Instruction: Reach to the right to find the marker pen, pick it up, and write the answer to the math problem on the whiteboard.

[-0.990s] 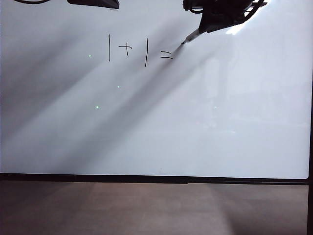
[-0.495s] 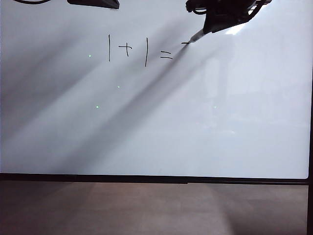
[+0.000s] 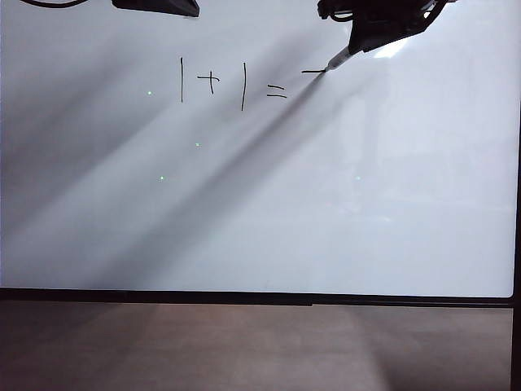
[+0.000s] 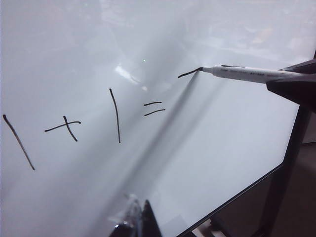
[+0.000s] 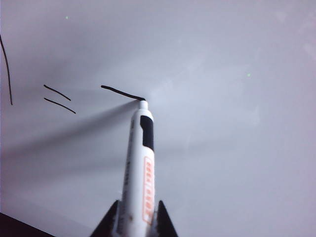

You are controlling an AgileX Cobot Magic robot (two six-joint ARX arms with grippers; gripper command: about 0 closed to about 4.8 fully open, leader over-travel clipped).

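The whiteboard (image 3: pixel 326 204) fills most of the exterior view. The math problem (image 3: pixel 232 84) is written near its top in thin black strokes. Just right of the equals sign lies a short horizontal stroke of the answer (image 3: pixel 313 72). The white marker pen (image 3: pixel 338 59) rests its tip on the right end of that stroke (image 5: pixel 122 92). My right gripper (image 5: pixel 134 217) is shut on the marker pen (image 5: pixel 140 168), a black finger on each side of the barrel. My left gripper (image 4: pixel 140 219) hovers over the board above the left end of the problem, shut and holding nothing.
A thin black edge (image 3: pixel 244 296) bounds the whiteboard at the front, with a brown wooden surface (image 3: pixel 244 346) beyond it. Long grey arm shadows cross the board diagonally. The left arm (image 3: pixel 155 6) sits at the top edge of the exterior view.
My right gripper has slid to the right with the pen, leaving a short horizontal black stroke beside the equals sign. The left arm has stayed still.
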